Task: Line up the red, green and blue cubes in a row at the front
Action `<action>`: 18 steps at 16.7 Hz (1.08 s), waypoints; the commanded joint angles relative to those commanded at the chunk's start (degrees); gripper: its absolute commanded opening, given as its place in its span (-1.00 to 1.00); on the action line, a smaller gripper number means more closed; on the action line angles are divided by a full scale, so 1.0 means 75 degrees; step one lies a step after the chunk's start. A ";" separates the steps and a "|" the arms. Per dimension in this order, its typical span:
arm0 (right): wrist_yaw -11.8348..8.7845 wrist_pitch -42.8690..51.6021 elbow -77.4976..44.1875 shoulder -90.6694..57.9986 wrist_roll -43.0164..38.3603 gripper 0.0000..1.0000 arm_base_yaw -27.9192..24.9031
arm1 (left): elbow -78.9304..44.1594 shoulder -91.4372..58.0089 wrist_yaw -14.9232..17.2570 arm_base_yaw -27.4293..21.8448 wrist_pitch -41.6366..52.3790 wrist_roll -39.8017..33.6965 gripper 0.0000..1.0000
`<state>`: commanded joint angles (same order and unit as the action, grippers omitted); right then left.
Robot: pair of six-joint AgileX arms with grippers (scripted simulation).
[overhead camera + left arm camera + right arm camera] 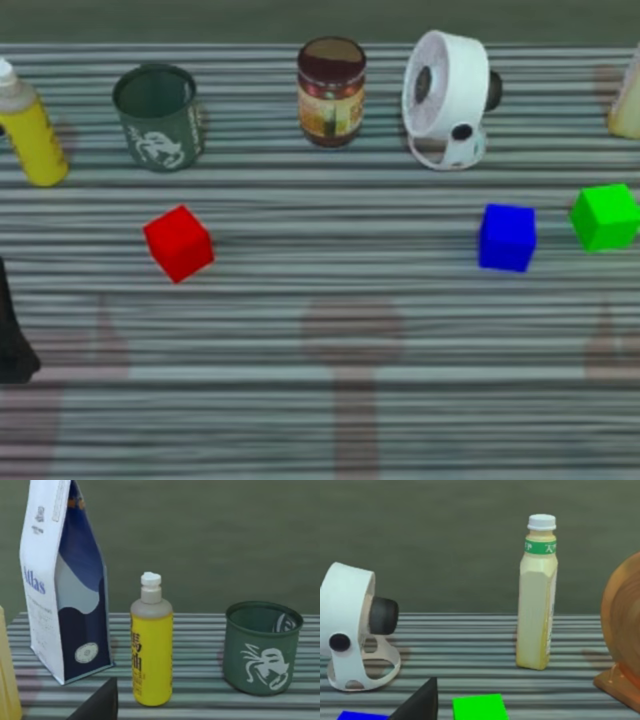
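The red cube (pixel 178 243) sits left of the middle, in front of the green mug. The blue cube (pixel 507 237) and the green cube (pixel 605 216) lie close together at the right, the green one nearest the right edge. My left gripper (pixel 12 345) is a dark shape at the table's left edge, far from the red cube; one dark part of it (pixel 97 702) shows in the left wrist view. My right gripper is outside the top view. In the right wrist view a dark part of it (pixel 417 702) shows between the blue cube (pixel 362 715) and the green cube (pixel 479 707).
Along the back stand a yellow bottle (pixel 30 125), the green mug (pixel 158 117), a brown jar (pixel 331 92), a white fan (pixel 447 98) and a pale bottle (pixel 628 95). A white and blue bag (pixel 65 580) and a wooden object (pixel 622 630) stand off to the sides.
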<state>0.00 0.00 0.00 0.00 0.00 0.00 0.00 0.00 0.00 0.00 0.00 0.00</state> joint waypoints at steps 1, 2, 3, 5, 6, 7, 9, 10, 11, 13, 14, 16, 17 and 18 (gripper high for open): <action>0.0000 0.0000 0.0000 0.0000 0.0000 1.00 0.0000 | 0.0000 0.0000 0.0000 0.0000 0.0000 0.0000 1.00; 0.0000 0.0000 0.0000 0.0000 0.0000 1.00 0.0000 | 0.0000 0.0000 0.0000 0.0000 0.0000 0.0000 1.00; 0.0000 0.0000 0.0000 0.0000 0.0000 1.00 0.0000 | -0.0075 -0.0076 0.0004 -0.0018 0.0054 0.0028 1.00; 0.0000 0.0000 0.0000 0.0000 0.0000 1.00 0.0000 | -0.0464 -0.0469 0.0017 -0.0099 0.0324 0.0169 1.00; 0.0000 0.0000 0.0000 0.0000 0.0000 1.00 0.0000 | -0.0780 -0.0789 0.0022 -0.0156 0.0534 0.0277 1.00; 0.0000 0.0000 0.0000 0.0000 0.0000 1.00 0.0000 | -0.1173 -0.1189 0.0024 -0.0222 0.0787 0.0408 1.00; 0.0000 0.0000 0.0000 0.0000 0.0000 1.00 0.0000 | -0.2156 -0.2231 0.0023 -0.0374 0.1407 0.0727 1.00; 0.0000 0.0000 0.0000 0.0000 0.0000 1.00 0.0000 | -0.2722 -0.2873 0.0020 -0.0460 0.1766 0.0911 1.00; 0.0000 0.0000 0.0000 0.0000 0.0000 1.00 0.0000 | -0.3325 -0.3593 0.0017 -0.0550 0.2153 0.1108 1.00; 0.0000 0.0000 0.0000 0.0000 0.0000 1.00 0.0000 | -0.4603 -0.5233 0.0010 -0.0747 0.2993 0.1532 1.00; 0.0000 0.0000 0.0000 0.0000 0.0000 1.00 0.0000 | -0.5266 -0.6118 0.0007 -0.0851 0.3438 0.1755 1.00; 0.0000 0.0000 0.0000 0.0000 0.0000 1.00 0.0000 | -0.6597 -0.7930 0.0003 -0.1066 0.4353 0.2210 1.00; 0.0000 0.0000 0.0000 0.0000 0.0000 1.00 0.0000 | -0.7247 -0.8819 0.0001 -0.1174 0.4813 0.2437 1.00; 0.0000 0.0000 0.0000 0.0000 0.0000 1.00 0.0000 | -0.7885 -0.9676 0.0001 -0.1281 0.5268 0.2660 1.00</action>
<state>0.00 0.00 0.00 0.00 0.00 0.00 -59.14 -72.57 0.00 -9.61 39.51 19.95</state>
